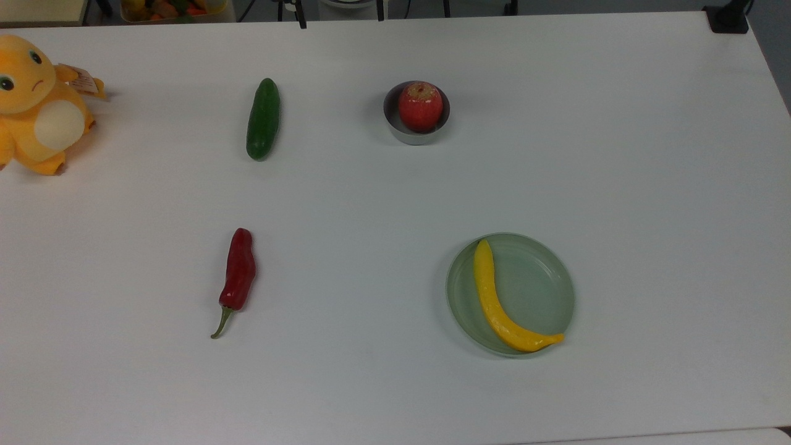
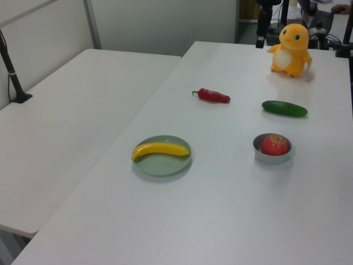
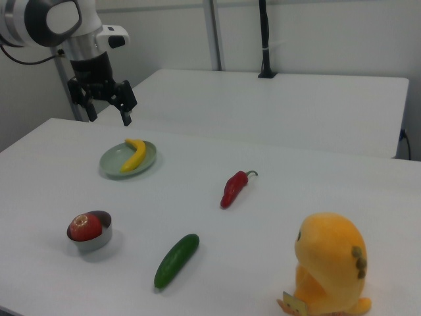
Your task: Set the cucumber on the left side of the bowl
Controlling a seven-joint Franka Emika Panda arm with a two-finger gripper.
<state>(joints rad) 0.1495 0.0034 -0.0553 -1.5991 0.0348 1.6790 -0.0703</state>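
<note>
The dark green cucumber (image 1: pixel 263 118) (image 2: pixel 284 108) (image 3: pixel 176 261) lies flat on the white table, well apart from the bowl, on the top view's left of it. The small grey metal bowl (image 1: pixel 413 137) (image 2: pixel 270 158) (image 3: pixel 96 242) holds a red apple (image 1: pixel 420 106). In the right view my gripper (image 3: pixel 107 113) hangs in the air behind the green plate, far from the cucumber and the bowl. It is open and holds nothing.
A red chilli (image 1: pixel 239 270) lies in front of the cucumber in the top view. A pale green plate (image 1: pixel 537 290) carries a yellow banana (image 1: pixel 497 303). An orange plush toy (image 1: pixel 37 105) sits at the top view's left edge. A second white table (image 2: pixel 66 121) adjoins this one.
</note>
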